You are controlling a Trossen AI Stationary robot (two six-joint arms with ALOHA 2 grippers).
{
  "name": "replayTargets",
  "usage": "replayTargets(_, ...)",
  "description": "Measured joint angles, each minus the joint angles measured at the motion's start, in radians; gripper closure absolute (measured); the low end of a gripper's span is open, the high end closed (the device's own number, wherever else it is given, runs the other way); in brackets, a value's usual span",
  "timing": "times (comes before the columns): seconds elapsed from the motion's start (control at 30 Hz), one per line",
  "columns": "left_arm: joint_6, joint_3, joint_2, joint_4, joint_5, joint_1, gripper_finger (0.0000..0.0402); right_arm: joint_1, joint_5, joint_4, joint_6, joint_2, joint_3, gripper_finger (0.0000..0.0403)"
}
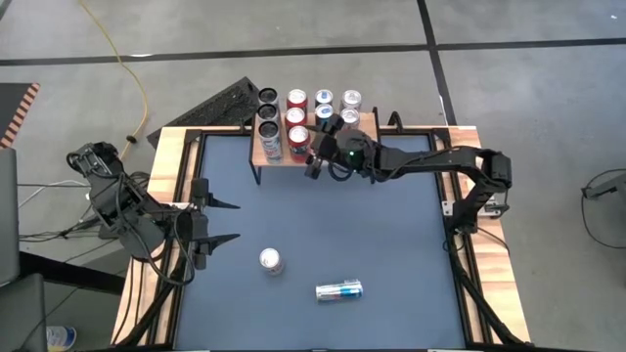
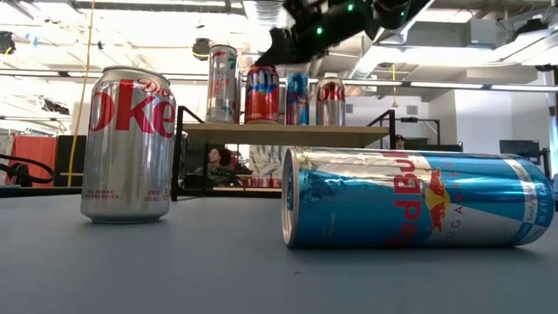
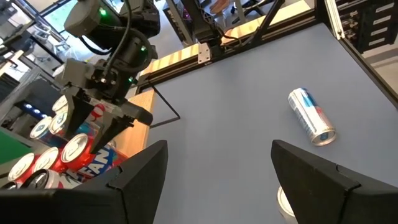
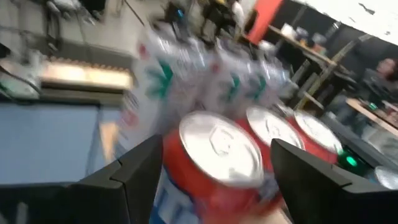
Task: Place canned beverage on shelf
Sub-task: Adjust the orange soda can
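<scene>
The shelf point(image 1: 333, 154) stands at the table's far edge with several upright cans on its light-wood top point(image 2: 288, 133). My right gripper point(image 1: 313, 161) reaches in from the right and is open at the shelf's front row. Its fingers point(image 4: 140, 171) stand on either side of a red can point(image 4: 217, 152), which stands upright on its base on the shelf. A silver Diet Coke can point(image 1: 271, 260) stands upright on the table. A blue Red Bull can point(image 1: 339, 289) lies on its side nearby. My left gripper point(image 1: 223, 221) waits open at the table's left. My right gripper stands open around the red can's upper part point(image 3: 76, 148), coming level from the table's right and near side. Whether either finger still touches the can's side I cannot tell.
More cans point(image 1: 324, 98) stand in rows behind the red one. A black panel point(image 1: 220, 103) lies beyond the table's far left corner. The wooden table rim point(image 1: 166, 176) frames the blue mat, with open mat point(image 1: 333, 220) between the shelf and the two loose cans.
</scene>
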Motion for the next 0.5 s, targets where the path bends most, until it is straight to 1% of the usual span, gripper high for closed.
replayTargets(0.17, -0.004, 0.000, 0.000, -0.001, 0.000, 0.000, 0.0127, -0.008, 0.009, 0.000, 0.007, 0.001, 0.000, 0.0106)
replayTargets(0.4, -0.001, 0.000, 0.000, -0.003, 0.000, 0.000, 0.0127, -0.027, -0.056, -0.029, 0.118, 0.001, 0.000, 0.0106)
replayTargets(0.5, -0.001, 0.000, 0.000, -0.003, 0.000, 0.000, 0.0127, -0.031, -0.059, -0.050, 0.133, 0.001, 0.000, 0.0106)
